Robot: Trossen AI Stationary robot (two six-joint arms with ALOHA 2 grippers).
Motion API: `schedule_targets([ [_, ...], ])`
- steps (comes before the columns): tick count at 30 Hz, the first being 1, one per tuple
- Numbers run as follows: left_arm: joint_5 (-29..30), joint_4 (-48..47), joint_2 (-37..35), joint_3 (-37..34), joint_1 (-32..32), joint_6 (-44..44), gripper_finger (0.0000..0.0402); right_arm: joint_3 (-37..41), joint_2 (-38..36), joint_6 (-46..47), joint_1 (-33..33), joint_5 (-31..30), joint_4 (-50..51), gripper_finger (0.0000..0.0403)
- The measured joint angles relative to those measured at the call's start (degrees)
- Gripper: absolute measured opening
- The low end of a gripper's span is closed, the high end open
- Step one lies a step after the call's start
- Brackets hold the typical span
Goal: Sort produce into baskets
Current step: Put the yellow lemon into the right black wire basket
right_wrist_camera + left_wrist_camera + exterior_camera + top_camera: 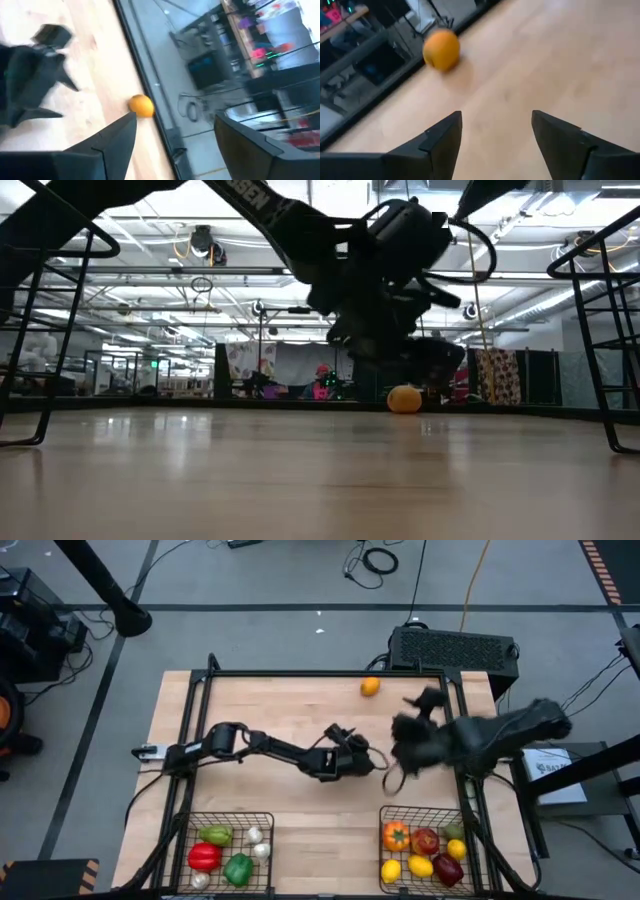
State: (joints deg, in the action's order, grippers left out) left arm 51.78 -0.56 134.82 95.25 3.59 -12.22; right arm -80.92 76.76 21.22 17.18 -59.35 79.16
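My open left gripper (496, 145) should line up on the orange (441, 49) near the table's (290, 795) far edge before squeezing.

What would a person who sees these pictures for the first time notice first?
Probably the single orange, which lies alone near the far edge of the table while everything else is already sorted. The left basket holds peppers and garlic bulbs, and the right basket holds the other pieces of produce. Both arms are over the middle of the table, with the left gripper open, empty and pointed toward the orange.
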Motion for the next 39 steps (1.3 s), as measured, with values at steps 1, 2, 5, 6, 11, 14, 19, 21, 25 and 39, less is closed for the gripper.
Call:
schedule_targets([
  [1,0.18,-1.4,0.0,-0.4,0.44,-1.71,0.0245,0.96,-2.31,-4.51,-2.47,2.56,-4.39,0.0257],
  [2,0.25,-2.54,-0.08,-0.96,0.92,-3.69,0.0244,2.22,-4.22,-9.46,-5.38,5.73,-9.59,0.0257],
  [5,0.33,-5.68,-1.18,-3.08,2.61,-7.82,0.0244,6.65,-8.33,-23.17,-14.89,19.63,-23.47,0.0256],
  [6,0.33,-6.66,-1.42,-3.3,3.06,-8.33,0.0244,7.75,-9.26,-26.82,-17.71,24.25,-26.89,0.0256],
  [11,0.57,-18.68,-3.94,-3.44,4.71,-12.22,0.0244,11.99,-11.15,-39.36,-27.35,38.97,-36.52,0.0256],
  [14,0.97,-25.1,-5.98,-3.44,4.98,-14.38,0.0244,13.79,-9.06,-41.7,-31.05,40.34,-39.83,0.0256],
  [19,0.92,-28.65,-9.38,-3.44,7.71,-14.26,0.0244,14.24,-2.23,-45.44,-40.32,45.41,-42.11,0.0256],
  [21,0.92,-30.95,-11.17,-3.44,9.11,-14.0,0.0244,14.37,1.35,-48.73,-43.78,49.69,-42.0,0.0256],
  [25,2.43,-37.31,-14.42,-3.44,11.75,-14.51,0.0244,14.33,7.69,-54.75,-49.64,52.3,-42.1,0.0258],
  [39,7.0,-44.37,-17.66,-3.42,14.95,-20.45,0.0244,0.03,26.7,-67.22,-54.02,52.05,-33.32,0.0311],
])
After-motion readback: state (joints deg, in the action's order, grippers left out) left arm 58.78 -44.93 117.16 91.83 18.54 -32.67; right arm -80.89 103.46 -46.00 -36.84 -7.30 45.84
